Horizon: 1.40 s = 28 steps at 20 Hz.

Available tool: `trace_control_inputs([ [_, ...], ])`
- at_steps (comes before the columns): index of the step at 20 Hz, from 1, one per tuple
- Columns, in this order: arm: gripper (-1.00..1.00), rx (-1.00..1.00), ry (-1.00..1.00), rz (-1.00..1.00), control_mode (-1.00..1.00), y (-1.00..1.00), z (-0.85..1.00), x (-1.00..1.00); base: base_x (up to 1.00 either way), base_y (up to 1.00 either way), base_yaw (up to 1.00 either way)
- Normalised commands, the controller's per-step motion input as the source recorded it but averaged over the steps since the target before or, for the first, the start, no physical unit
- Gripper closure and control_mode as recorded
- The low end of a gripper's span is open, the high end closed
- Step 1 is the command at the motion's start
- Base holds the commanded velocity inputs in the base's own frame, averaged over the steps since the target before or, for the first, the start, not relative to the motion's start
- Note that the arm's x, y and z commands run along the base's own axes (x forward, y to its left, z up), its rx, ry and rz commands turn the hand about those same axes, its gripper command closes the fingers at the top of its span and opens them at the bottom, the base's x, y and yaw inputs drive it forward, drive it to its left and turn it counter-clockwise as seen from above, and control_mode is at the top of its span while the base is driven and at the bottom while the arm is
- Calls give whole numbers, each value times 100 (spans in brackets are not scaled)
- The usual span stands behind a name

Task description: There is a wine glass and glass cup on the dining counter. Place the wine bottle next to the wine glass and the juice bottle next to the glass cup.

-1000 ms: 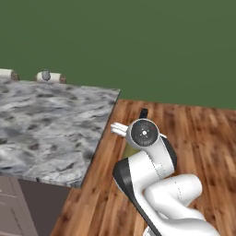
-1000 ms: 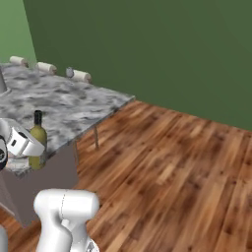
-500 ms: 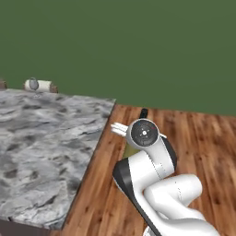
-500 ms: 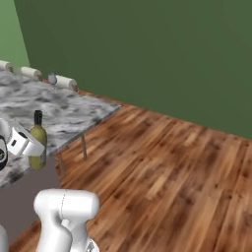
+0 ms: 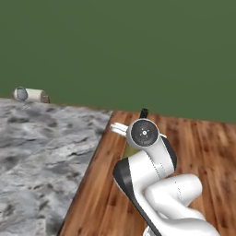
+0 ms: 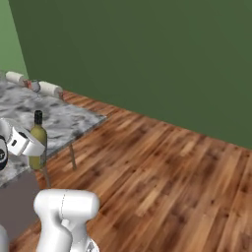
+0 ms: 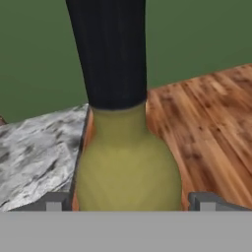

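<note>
Marbled tabletop [image 5: 41, 152] lies to the left, a glass visible on it. Olive-yellow wine bottle [image 7: 125, 172] sits upright in the claw [image 7: 129, 203] — jaws set wide around its body, carried beside the tabletop's edge. Juice bottle placement — still to come, I'd judge.

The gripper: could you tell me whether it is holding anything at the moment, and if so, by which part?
The gripper holds the wine bottle by its olive-yellow body, one finger on each side, below the black neck.
</note>
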Motion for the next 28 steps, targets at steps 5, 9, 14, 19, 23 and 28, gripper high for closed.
trace_control_inputs([
  [5, 100, 0, 0, 0, 100, 0, 0, 0, 54, -46, 6],
  [9, 100, 0, 0, 0, 100, 0, 0, 0, 54, -46, 7],
  [14, 100, 0, 0, 0, 100, 0, 0, 0, 54, -46, 7],
  [19, 100, 0, 0, 0, 100, 0, 0, 0, 54, -44, 10],
  [23, 100, 0, 0, 0, 100, 0, 0, 0, 53, -42, 12],
  [28, 100, 0, 0, 0, 100, 0, 0, 0, 52, -42, 13],
])
